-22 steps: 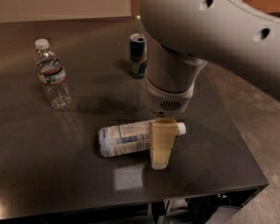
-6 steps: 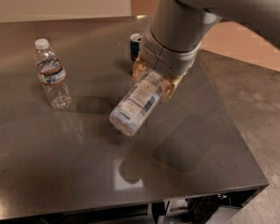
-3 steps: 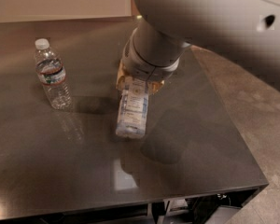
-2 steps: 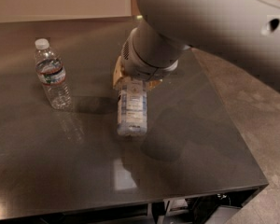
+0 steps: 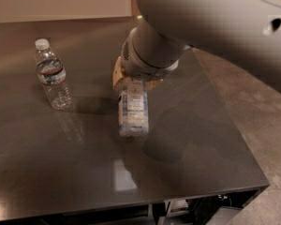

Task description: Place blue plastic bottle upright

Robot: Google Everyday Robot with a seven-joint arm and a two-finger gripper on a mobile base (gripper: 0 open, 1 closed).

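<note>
The blue plastic bottle (image 5: 133, 110), clear with a white-and-pale-blue label, hangs nearly upright with its base low over the dark table (image 5: 61, 172), near the middle. Its cap end is hidden up in my gripper (image 5: 131, 82), which is shut on the bottle's top from above. I cannot tell whether the base touches the table. The big grey arm covers the upper right of the view.
A ribbed clear bottle (image 5: 51, 74) with a narrow dark band label stands upright at the left. The table's right edge (image 5: 234, 130) drops to a speckled floor. The small drink can is hidden behind the arm.
The bottle has swung from lying flat to nearly upright. The gripper has shifted left and risen with it.
</note>
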